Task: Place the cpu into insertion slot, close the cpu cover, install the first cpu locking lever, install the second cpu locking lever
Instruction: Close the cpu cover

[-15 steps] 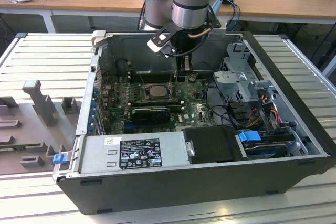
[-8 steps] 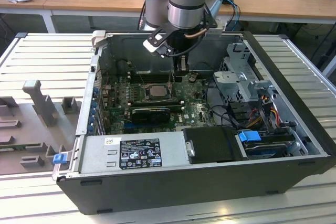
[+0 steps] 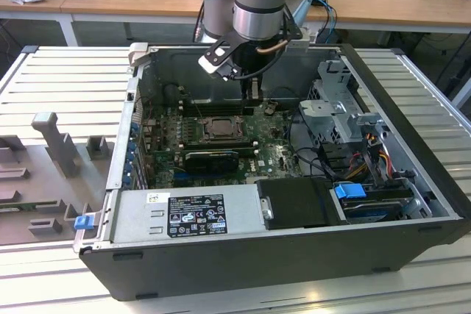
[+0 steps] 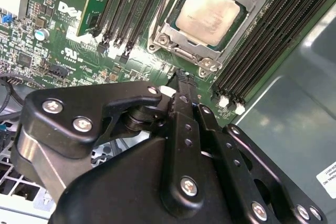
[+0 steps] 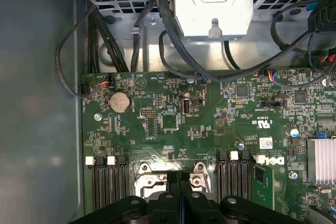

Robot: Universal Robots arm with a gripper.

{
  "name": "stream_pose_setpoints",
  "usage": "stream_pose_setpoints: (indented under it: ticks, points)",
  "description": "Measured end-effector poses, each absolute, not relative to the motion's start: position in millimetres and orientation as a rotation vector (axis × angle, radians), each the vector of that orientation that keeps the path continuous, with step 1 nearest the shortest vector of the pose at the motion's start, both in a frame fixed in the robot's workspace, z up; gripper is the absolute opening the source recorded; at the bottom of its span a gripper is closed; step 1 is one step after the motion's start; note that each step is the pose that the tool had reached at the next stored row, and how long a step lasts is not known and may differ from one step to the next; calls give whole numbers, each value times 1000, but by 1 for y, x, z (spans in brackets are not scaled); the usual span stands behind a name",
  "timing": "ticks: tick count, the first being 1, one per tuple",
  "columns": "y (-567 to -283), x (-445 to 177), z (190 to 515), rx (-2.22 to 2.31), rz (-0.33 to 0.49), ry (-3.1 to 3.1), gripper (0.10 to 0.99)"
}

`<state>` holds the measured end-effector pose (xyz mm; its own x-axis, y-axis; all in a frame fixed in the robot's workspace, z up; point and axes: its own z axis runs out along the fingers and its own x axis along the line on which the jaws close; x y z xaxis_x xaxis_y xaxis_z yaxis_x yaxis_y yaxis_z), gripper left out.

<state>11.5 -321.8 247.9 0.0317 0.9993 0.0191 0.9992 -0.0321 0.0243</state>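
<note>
Silver-grey cpu [image 4: 210, 11] seated beneath lowered cpu cover [image 4: 168, 24], close ahead of gripper [image 4: 182, 78]; gripper clenched, grasping nothing, over green motherboard [image 4: 63, 51].

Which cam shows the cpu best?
Second wrist view: the pale silver-grey square cpu sits close, unobstructed inside the silver metal cpu cover's window. Exterior view shows it small on the green motherboard. First wrist view catches silver socket metal.

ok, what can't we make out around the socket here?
Second wrist view: the picture edge cuts off part of the cpu cover; its latching is unreadable.
First wrist view: the gripper hides most of the socket.
Exterior view: the cpu is too small to judge seating.
</note>
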Motion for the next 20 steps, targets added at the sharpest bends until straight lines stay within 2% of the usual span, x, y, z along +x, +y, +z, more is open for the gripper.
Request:
stream_pose_setpoints:
  ticks: [20]
  points:
    - [-322,8,248,2253,48,2183,106]
